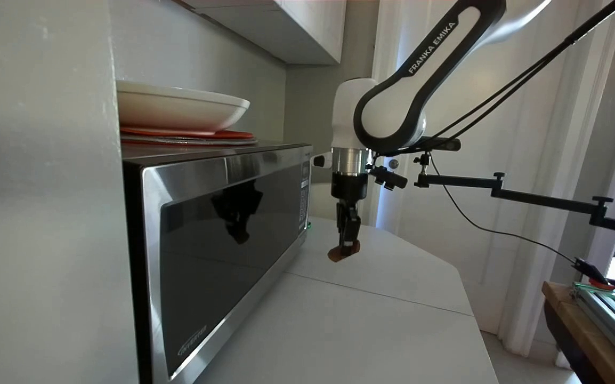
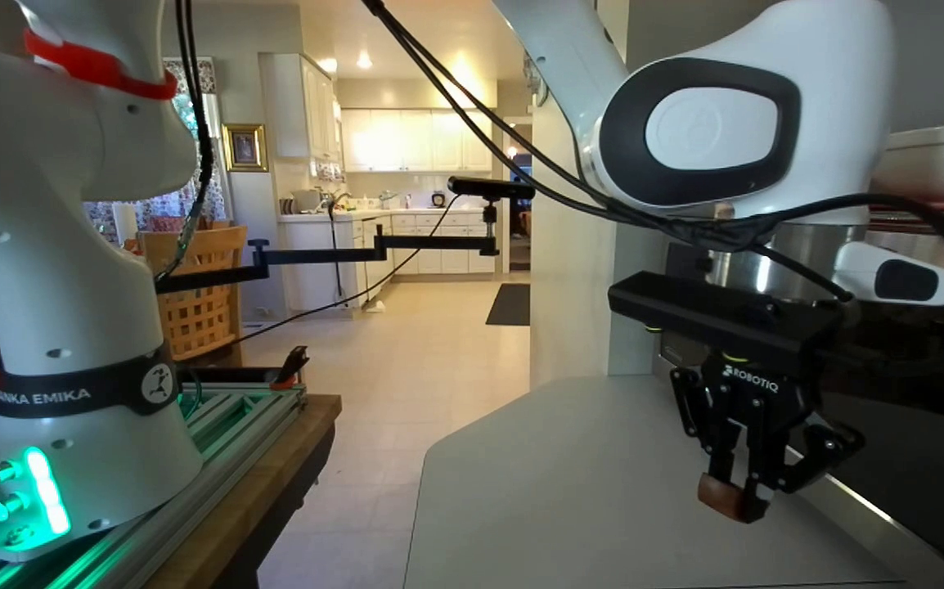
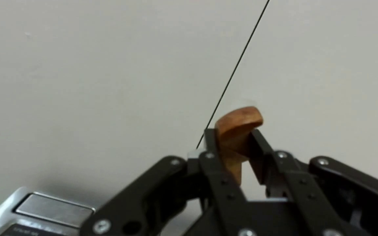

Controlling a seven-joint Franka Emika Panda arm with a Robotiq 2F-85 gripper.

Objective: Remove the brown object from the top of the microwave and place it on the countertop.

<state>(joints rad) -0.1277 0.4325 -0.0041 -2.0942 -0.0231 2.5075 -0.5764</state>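
- At the left in an exterior view, a white bowl is stacked on reddish plates, and these are borne on top of the microwave.
- The microwave's dark glass door, framed in silver, is seen closed.
- To its right, the countertop is spread, plain and pale, and crossed by a thin dark seam.
- Above the countertop, near the control-panel end of the microwave, the brown object is held in the air, tilted.
- It is gripped by the gripper, which is pointed downward; in the wrist view it is seen pinched between the two fingers, with its rounded end standing out past the tips.
- Above the gripper and farther right, the white arm is bent, and black cables are strung from it.
- Farther right, a black bracket is extended, with a black bar-shaped device mounted at its end.
- At the far right, a wooden-topped table is partly shown, with a metal frame laid on it.
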